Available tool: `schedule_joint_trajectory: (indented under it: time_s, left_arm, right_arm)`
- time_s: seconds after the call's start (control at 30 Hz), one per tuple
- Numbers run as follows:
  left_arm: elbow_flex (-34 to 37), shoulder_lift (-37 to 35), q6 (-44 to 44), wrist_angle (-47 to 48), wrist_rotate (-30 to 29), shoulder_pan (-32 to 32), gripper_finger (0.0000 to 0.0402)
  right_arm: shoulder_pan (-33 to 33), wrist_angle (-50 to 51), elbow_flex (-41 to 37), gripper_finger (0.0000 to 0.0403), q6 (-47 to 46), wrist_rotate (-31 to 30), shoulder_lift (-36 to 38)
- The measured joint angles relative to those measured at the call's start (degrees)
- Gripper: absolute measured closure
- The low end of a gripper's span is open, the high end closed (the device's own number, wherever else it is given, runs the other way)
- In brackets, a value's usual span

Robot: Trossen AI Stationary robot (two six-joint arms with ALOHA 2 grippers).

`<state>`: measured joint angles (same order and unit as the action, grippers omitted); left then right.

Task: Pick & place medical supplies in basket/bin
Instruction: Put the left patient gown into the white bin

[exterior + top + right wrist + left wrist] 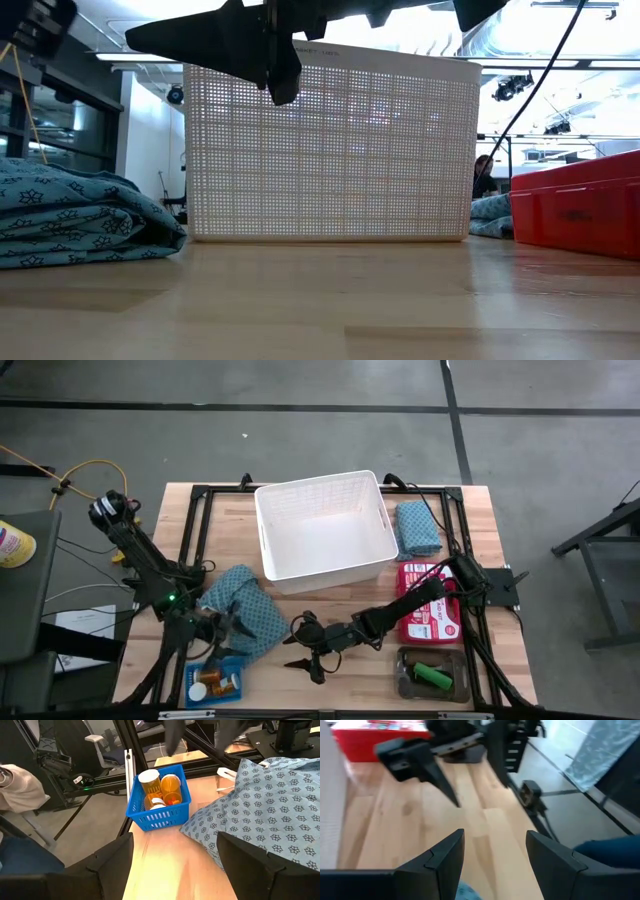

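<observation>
A: Where do the supplies sit relative to the white basket [325,525]?

B: One teal cloth [243,610] lies just off the basket's front-left corner, crumpled on the wood. A second folded teal cloth [418,526] lies just beside its right wall. The blue mesh tray [159,800] with orange pill bottles [171,788] is farther out past the first cloth, near the table edge. A red box [431,602] sits off the basket's front-right corner, with a grey tray [432,675] holding a green oblong piece [434,676] beyond it.

A: And the claws?

B: The left gripper [232,622] hovers over the first cloth, fingers spread, gripping nothing. The right gripper [305,649] hangs over bare wood in front of the basket, fingers wide, empty, facing the cloth and blue tray.

A: Anything inside the basket?

B: Only its white floor shows.
</observation>
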<state>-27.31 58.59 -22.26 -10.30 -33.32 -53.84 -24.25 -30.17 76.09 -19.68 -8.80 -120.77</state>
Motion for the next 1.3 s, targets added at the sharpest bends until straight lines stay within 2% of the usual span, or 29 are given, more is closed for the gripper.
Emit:
schedule_joint_trajectory:
  time_s: [0.17,0.37,0.7,0.83,1.3]
  left_arm:
    - [0.00,0.00,-0.07,0.95,0.35,3.74,0.0197]
    - [-0.90,0.00,-3.08,4.87,5.40,7.61,0.0197]
    - [-12.44,0.87,-5.68,29.96,6.03,9.13,0.0197]
    - [-13.94,1.88,-5.82,35.35,6.06,9.11,0.0197]
    - [-13.94,2.36,-4.72,38.37,8.16,9.11,0.0197]
  right_arm:
    - [-0.02,0.00,0.00,0.0129,-0.02,-0.02,0.00]
    - [0.00,0.00,0.00,0.0129,0.00,0.00,0.00]
    - [0.00,0.00,0.00,0.0129,-0.01,0.00,0.00]
    - [0.00,0.00,0.00,0.0129,-0.01,0.00,0.00]
    - [0.00,0.00,0.00,0.0129,0.00,0.00,0.00]
